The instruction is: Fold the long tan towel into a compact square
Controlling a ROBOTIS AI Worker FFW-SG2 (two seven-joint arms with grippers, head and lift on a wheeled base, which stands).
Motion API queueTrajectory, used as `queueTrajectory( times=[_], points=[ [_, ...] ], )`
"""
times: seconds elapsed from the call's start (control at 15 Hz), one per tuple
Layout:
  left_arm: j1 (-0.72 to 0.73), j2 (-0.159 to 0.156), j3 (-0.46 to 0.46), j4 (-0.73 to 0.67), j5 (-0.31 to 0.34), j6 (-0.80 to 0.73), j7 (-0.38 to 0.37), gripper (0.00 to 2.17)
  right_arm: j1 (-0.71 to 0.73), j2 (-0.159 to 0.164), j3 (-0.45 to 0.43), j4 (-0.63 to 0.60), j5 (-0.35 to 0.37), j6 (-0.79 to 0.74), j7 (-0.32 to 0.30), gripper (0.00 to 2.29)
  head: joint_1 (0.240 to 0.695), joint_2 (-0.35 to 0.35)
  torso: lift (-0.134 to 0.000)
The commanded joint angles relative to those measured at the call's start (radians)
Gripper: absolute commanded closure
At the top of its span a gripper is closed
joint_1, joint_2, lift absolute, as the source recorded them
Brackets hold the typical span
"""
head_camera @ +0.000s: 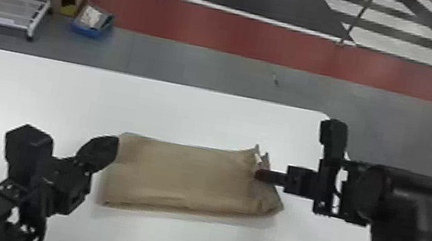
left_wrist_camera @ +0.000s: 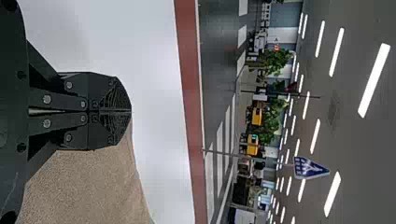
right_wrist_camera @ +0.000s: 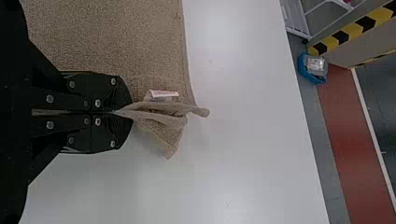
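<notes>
My right hand (right_wrist_camera: 123, 112) is narrowed on a gathered pinch of the towel (head_camera: 184, 176) at its right short end, beside a small white label (right_wrist_camera: 163, 94). My left hand (left_wrist_camera: 130, 112) has its fingers together at the far left corner; no cloth is between them. Between my hands the towel lies as a wide rectangle on the counter (head_camera: 186, 113), its right end bunched and a little raised. I judge the lengthwise folding done and the fold toward a square just starting. Next I'd lift the right end and carry it over toward the left, the left side kept steady, then lay it down edge to edge and smooth the crumpled end.
</notes>
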Motion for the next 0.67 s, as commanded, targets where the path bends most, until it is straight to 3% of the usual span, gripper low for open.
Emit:
queueTrajectory(
  times=[0.0,0.27,0.6],
  points=[
    [-0.002,0.0,0.001,0.003,0.0,0.001,0.0,2.0,-0.005,-0.001,-0.008,-0.03,-0.034,0.033,0.002,1.32,0.695,-0.223,-0.123],
    [-0.023,0.0,0.013,0.015,0.021,0.022,-0.032,2.0,-0.068,-0.012,-0.036,-0.084,-0.103,0.164,0.019,1.32,0.695,-0.207,-0.123],
    [-0.057,0.0,0.036,0.023,0.024,0.225,-0.087,2.0,-0.152,-0.041,-0.059,-0.084,-0.131,0.164,0.034,1.31,0.695,-0.201,-0.123]
  ],
)
